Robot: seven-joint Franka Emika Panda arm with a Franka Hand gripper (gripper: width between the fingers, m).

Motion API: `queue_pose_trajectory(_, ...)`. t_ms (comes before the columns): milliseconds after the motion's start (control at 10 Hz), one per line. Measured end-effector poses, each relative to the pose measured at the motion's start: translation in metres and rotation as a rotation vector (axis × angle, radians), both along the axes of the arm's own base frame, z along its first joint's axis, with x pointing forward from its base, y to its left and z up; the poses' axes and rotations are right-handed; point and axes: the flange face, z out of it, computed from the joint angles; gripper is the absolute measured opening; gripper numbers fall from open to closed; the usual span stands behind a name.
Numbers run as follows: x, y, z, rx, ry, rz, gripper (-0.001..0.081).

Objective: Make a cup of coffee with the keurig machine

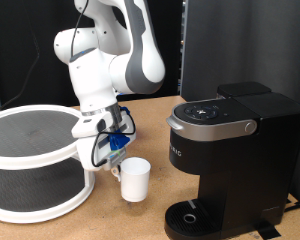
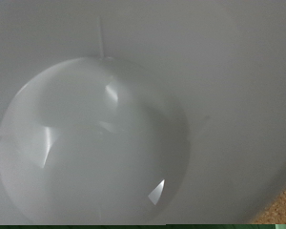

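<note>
1. Filling almost the whole wrist view is the cup's point(image 2: 95, 143) white glazed inside, its round bottom catching a few bright glints; a sliver of brown desk point(image 2: 276, 212) shows at one corner.
2. No finger shows in the wrist view, so I cannot tell how wide the end effector stands or whether it grips anything.
3. In the exterior view the cup point(image 1: 136, 179) stands upright on the desk, near the middle, between a white two-tier round rack point(image 1: 35, 160) and the keurig point(image 1: 230, 160).
4. At the cup's rim on the rack side hangs the end effector point(image 1: 112, 158), white with blue parts; its fingertips are too small and blurred to make out.
5. At the desk's edge nearer the camera stands the keurig, matte black, round drip tray at its base, partly cut off by the frame.
6. Pale lettering runs down its front, too small to read.
7. No brand or label is legible elsewhere.
</note>
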Motion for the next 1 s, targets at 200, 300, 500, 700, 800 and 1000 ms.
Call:
queue_pose_trajectory(200,0.002,0.007,0.001,-0.002,-0.008,-0.003,0.0072)
queue_pose_trajectory(300,0.004,0.011,0.001,-0.005,-0.011,0.001,0.0072)
queue_pose_trajectory(500,0.011,0.02,0.002,-0.008,-0.016,0.003,0.0071)
queue_pose_trajectory(700,0.02,0.03,0.001,-0.008,-0.016,-0.003,0.0071)
queue_pose_trajectory(800,0.026,0.035,0.001,-0.005,-0.018,0.0,0.0072)
queue_pose_trajectory(1000,0.036,0.044,0.001,0.0,-0.026,0.008,0.0071)
